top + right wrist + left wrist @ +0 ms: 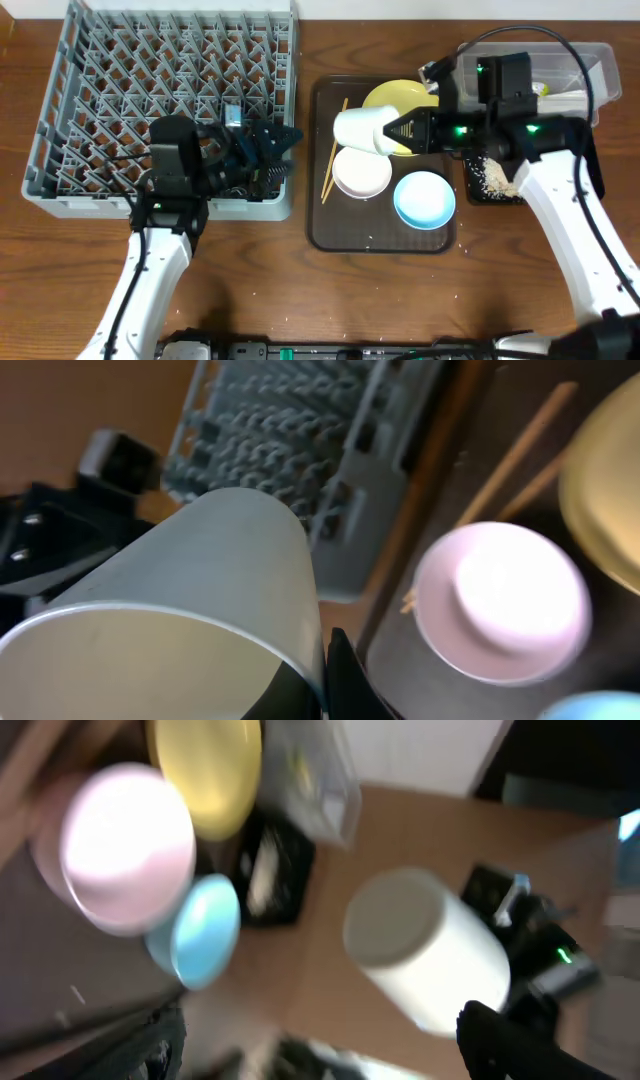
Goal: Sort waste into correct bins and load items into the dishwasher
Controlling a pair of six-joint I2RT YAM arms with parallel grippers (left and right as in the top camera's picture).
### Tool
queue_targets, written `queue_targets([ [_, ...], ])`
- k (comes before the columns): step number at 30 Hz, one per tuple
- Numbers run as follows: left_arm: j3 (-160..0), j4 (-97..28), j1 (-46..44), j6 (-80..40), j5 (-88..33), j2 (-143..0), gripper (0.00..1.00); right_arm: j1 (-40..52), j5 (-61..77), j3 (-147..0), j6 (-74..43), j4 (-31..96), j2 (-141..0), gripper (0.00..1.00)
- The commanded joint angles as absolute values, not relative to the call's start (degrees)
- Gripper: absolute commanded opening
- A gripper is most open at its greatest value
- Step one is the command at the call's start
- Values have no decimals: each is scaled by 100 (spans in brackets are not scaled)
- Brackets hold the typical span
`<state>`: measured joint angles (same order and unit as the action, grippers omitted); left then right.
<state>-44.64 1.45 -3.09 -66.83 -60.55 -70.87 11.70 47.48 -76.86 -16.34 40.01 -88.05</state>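
Overhead: right gripper [393, 129] grips smooth, tapered white cup [358, 130], perhaps plastic.

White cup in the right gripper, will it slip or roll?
The white cup looks smooth, so it may slip in the right gripper. Held sideways and round, it would probably roll if released. Its thin wall suggests it is light.

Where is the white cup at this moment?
Overhead view: the cup lies on its side in the right gripper, over the brown tray's upper left part, between the yellow plate and the white bowl.
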Motion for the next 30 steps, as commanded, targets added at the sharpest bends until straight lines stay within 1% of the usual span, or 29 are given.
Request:
queue_targets([
  [1,-4534,344,-296,-7144,-7323,-7258,88,1090,6062,-7638,-1319,3728,-9153,1],
  [5,-4534,961,-296,-6438,-8176,-7373,88,1096,7085,-7625,-1149,3365,-9535,1],
  [13,-4534,974,-296,-5631,-8276,-7373,88,1253,7819,-7625,-1153,2862,-9948,1],
  [21,-4534,976,-292,-5548,-8243,-7373,88,1662,7699,-7625,-1514,2436,-9977,1],
  [30,-4534,976,-290,-5557,-8197,-7373,88,2182,7260,-7623,-1715,2375,-9977,1],
])
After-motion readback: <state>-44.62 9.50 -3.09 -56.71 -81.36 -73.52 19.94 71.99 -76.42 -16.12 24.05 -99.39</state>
